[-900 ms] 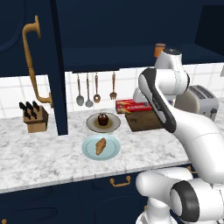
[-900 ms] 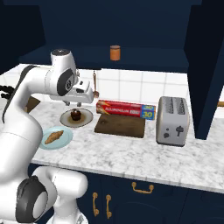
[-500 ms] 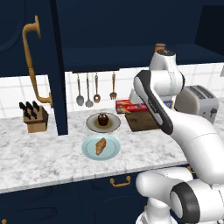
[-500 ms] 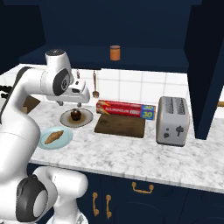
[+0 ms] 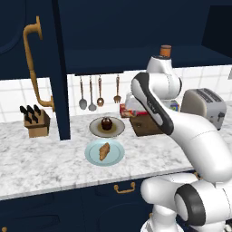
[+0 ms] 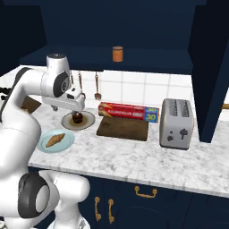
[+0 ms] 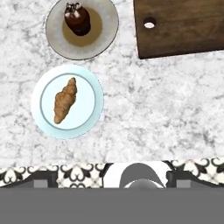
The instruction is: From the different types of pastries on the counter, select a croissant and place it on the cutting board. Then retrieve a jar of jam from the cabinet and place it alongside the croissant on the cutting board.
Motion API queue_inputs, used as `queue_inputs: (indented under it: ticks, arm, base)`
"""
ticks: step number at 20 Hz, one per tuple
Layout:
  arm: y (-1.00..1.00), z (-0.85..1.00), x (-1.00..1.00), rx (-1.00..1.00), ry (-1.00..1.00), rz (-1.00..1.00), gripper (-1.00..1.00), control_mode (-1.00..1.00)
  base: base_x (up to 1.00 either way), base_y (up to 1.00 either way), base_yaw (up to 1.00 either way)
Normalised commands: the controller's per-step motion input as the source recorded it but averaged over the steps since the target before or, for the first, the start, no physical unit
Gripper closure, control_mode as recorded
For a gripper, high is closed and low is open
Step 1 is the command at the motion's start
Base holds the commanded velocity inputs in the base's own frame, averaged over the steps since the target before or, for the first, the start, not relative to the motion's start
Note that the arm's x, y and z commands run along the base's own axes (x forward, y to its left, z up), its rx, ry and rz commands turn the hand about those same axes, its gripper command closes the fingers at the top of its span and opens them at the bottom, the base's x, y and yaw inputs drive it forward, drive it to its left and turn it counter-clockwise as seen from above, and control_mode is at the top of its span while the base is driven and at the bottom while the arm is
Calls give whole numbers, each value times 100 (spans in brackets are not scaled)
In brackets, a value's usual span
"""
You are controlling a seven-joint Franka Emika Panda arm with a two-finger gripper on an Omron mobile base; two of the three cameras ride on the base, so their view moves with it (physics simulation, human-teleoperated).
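The golden-brown croissant (image 7: pixel 65 99) lies on a pale blue plate (image 7: pixel 89 118) on the marbled counter (image 7: pixel 148 109); it also shows as the croissant (image 5: pixel 104 151) (image 6: pixel 54 139) in both base views. A dark cupcake (image 7: pixel 78 18) sits on a grey plate just beyond it. The dark wooden cutting board (image 7: pixel 179 26) (image 6: pixel 123 129) lies bare to the right. My gripper (image 7: pixel 111 179) hangs high over the counter's front, open and holding nothing, with the croissant ahead and to its left. The orange jar of jam (image 6: pixel 117 54) (image 5: pixel 166 50) stands on the open cabinet's shelf (image 6: pixel 147 67).
A red foil box (image 6: pixel 129 111) lies behind the board and a silver toaster (image 6: pixel 178 123) stands to its right. The navy cabinet door (image 5: pixel 61 68) with its brass handle (image 5: pixel 34 68) stands open at the left. A knife block (image 5: pixel 35 121) and hanging utensils (image 5: pixel 90 93) are by the wall.
The hand has swung a little left, from over the board's edge towards the two plates. The jaws have gone from partly open to wide open.
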Motion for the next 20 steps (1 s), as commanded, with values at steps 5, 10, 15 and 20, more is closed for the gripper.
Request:
queue_inputs:
  ticks: [5,10,15,20]
  arm:
    - [37,-37,-10,0,-1,-1,-100,-100]
    - [41,-44,0,2,0,-5,-100,-100]
    - [41,-28,15,1,0,0,-100,-100]
    - [35,-41,37,0,0,0,-100,-100]
  base:
    - [0,0,0]
    - [0,0,0]
    - [0,0,0]
    - [0,0,0]
